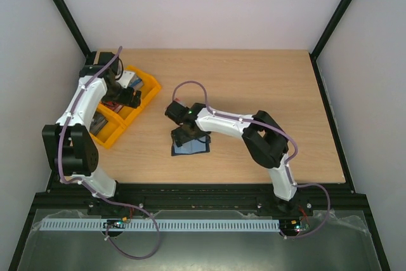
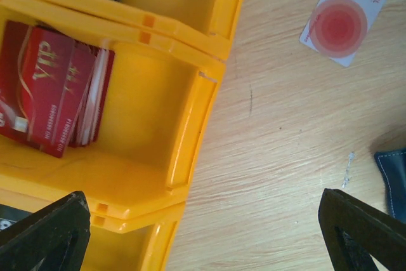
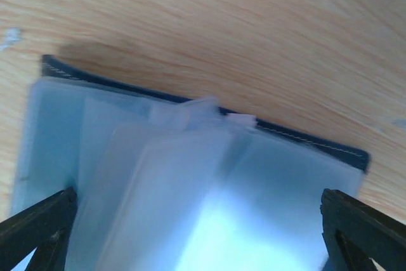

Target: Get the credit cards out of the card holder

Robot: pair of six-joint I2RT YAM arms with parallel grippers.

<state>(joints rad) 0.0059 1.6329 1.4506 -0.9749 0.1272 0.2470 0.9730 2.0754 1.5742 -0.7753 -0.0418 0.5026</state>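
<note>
The card holder [image 1: 195,148] lies open on the table. Its light blue inside with pockets [image 3: 190,182] fills the right wrist view, and its navy edge shows along the top. My right gripper [image 3: 200,220] hangs open just above it, one finger at each side, holding nothing. A white credit card with red round marks [image 2: 346,14] lies flat on the wood. My left gripper [image 2: 203,220] is open and empty over the rim of the orange tray [image 2: 190,131]. A navy corner of the card holder [image 2: 393,179] shows at that view's right edge.
The orange three-compartment tray [image 1: 147,99] sits at the table's left, under my left arm. Its middle compartment holds a stack of red cards lettered VIP [image 2: 54,93]. Black frame posts and white walls border the table.
</note>
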